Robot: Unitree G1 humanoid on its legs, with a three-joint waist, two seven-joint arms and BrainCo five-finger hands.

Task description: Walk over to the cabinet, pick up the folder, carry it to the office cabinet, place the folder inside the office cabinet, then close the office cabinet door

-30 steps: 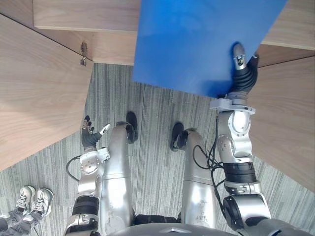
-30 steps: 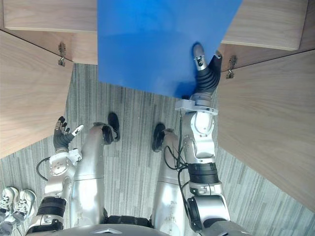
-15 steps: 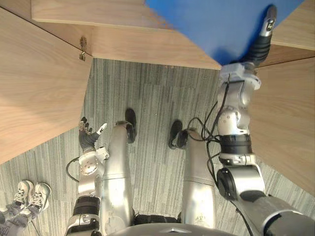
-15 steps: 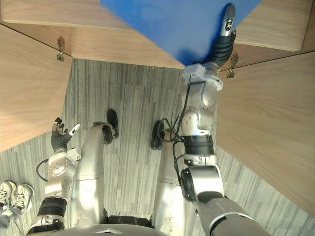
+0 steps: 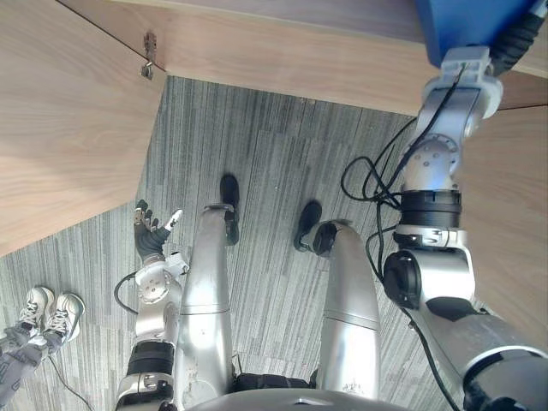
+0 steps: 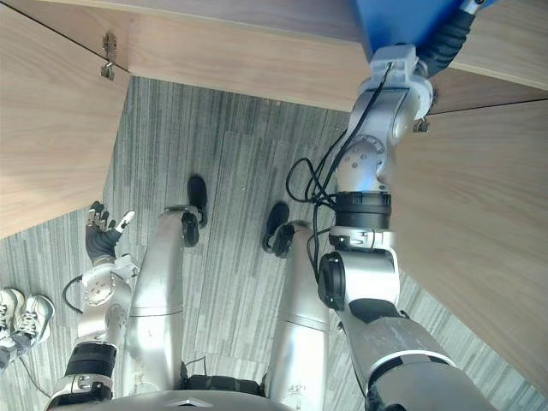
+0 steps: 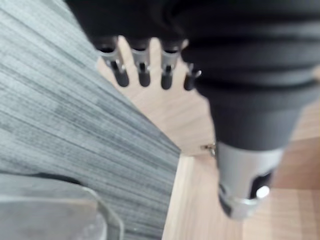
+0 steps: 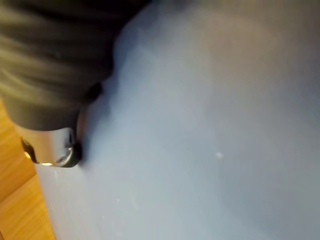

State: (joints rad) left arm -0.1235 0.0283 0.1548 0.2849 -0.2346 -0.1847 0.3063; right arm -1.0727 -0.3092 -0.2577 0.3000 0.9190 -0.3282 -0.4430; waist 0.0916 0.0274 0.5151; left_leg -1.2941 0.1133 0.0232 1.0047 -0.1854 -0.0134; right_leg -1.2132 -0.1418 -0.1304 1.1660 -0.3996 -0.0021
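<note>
Where the office cabinet (image 5: 282, 64) shows its pale wooden front edge, both doors stand swung open over grey carpet.

Item 1: folder (image 5: 467, 26). Blue, flat, thin. It is raised at the cabinet's opening, towards the right-door side, with one corner in sight. Judged light and fairly stiff, with a smooth face that could slide under a thumb. Held near one edge, it may pivot or sag. The best hold is thumb on one face and fingers on the other, well in from the corner.

Item 2: right hand (image 8: 55, 60). Its thumb is pressed on the folder's blue face, pinching it. The fingers behind the sheet are hidden.

Item 3: left hand (image 5: 152, 231). It is low beside the cabinet's left door (image 5: 60, 128), fingers spread and holding nothing.

Item 4: a person's shoes (image 5: 51, 312), on the carpet beyond that door.
</note>
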